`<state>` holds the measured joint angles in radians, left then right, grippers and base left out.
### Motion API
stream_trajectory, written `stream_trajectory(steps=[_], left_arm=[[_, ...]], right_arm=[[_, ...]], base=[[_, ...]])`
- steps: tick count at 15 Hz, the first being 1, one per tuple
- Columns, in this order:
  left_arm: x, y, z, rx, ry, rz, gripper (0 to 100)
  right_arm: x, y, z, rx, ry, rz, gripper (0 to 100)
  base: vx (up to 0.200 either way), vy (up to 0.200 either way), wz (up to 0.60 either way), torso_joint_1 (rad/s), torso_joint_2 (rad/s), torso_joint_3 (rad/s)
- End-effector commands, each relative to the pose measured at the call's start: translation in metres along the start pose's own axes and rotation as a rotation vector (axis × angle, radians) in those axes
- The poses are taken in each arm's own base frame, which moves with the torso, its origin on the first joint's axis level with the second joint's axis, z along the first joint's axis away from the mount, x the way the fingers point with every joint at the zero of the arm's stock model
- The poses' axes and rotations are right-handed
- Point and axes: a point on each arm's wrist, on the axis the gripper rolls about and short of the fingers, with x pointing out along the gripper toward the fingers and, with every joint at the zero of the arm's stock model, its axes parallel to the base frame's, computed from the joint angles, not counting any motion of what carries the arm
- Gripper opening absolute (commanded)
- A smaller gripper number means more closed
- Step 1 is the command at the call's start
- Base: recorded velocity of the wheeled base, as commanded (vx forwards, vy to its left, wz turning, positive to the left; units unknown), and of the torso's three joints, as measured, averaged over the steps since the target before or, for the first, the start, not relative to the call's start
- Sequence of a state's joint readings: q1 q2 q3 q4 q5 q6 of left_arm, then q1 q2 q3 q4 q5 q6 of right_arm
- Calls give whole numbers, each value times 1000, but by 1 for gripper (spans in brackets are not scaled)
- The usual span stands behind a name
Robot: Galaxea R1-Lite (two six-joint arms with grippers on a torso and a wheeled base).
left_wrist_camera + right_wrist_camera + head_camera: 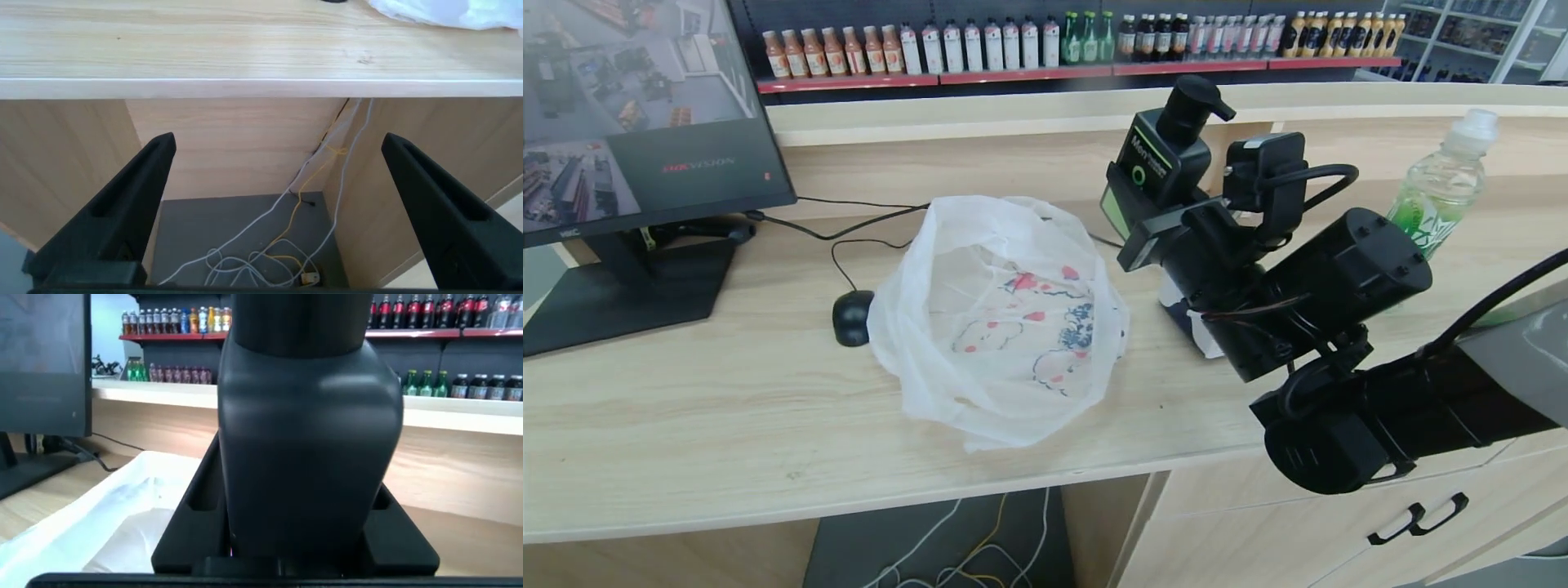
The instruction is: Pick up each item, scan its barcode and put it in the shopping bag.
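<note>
A black pump bottle [1168, 155] with a green label is held tilted above the counter, just right of the white shopping bag [1005, 318]. My right gripper [1156, 224] is shut on its body. The right wrist view has the dark bottle [310, 433] up close between the fingers [184, 531], with the bag [98, 523] beyond. The bag lies crumpled with its mouth loosely open. A clear bottle of green drink [1441, 192] stands at the counter's right. My left gripper [278, 212] hangs open below the counter's front edge [204, 86], holding nothing.
A monitor [629, 122] on a black stand occupies the counter's left, and a black mouse [852, 317] lies against the bag's left side. A white object [1188, 318] is partly hidden behind my right wrist. Cables [270, 253] lie in the opening under the counter.
</note>
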<state>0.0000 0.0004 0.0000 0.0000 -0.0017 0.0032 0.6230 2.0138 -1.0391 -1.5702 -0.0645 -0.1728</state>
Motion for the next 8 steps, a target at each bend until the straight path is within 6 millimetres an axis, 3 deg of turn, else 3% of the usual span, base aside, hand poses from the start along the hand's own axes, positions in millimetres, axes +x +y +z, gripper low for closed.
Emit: stream_trajectory(steps=[1,3,8], left_arm=[[0,0,0,0,1,0,100],[0,0,0,0,1,0,100],[0,0,0,0,1,0,100]], right_arm=[[0,-1,3,0,-6,-1,0],[0,-1,3,0,-6,-1,0],[-2,0,4,0,-3,1,0]], base=[[0,200,0,-7,-7,2],[0,200,0,2,0,-2],[0,0,0,0,0,0]])
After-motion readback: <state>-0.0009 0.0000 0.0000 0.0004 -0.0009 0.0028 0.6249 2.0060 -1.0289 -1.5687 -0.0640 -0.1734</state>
